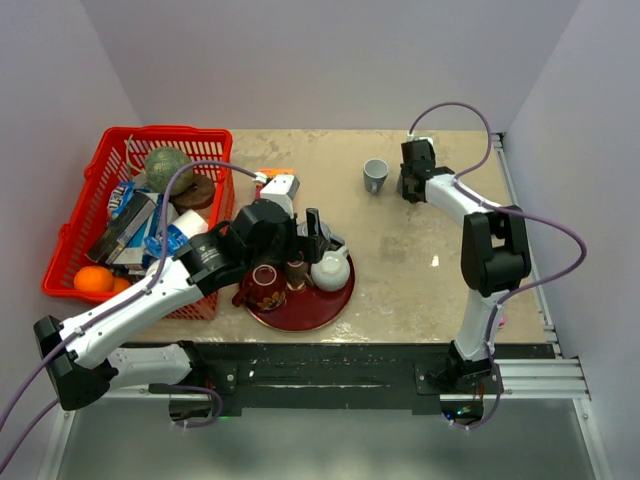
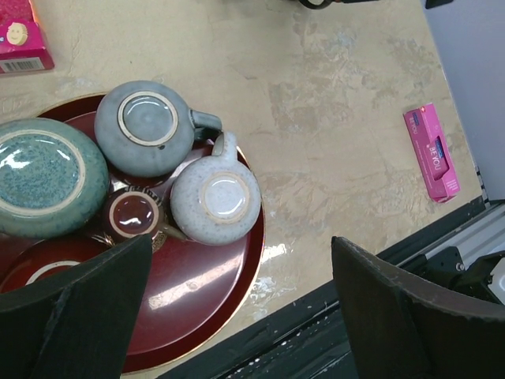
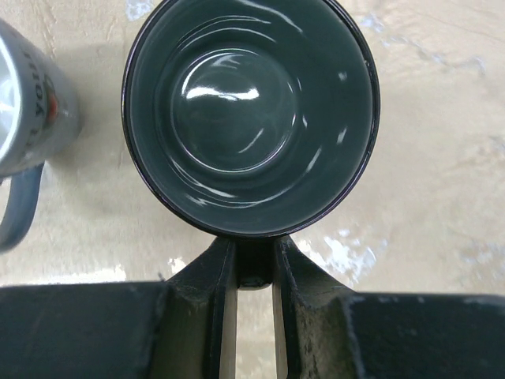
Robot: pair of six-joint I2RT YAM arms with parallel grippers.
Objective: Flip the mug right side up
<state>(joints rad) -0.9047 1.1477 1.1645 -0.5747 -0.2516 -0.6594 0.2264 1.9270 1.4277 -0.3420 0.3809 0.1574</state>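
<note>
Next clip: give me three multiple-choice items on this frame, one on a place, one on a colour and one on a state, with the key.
1. Where does the grey mug stand?
A) near left corner of the table
B) far side of the table, beside the right gripper
C) near right corner of the table

2. What colour is the basket?
A) blue
B) red
C) white

3. Which way does the dark mug face?
A) mouth up, toward the wrist camera
B) mouth down on the table
C) mouth sideways

Key:
1 B: the top view shows it next to the right gripper at the far side.
2 B: its mesh walls are red.
3 A: the right wrist view looks straight into it, with the gripper shut on its near edge.
</note>
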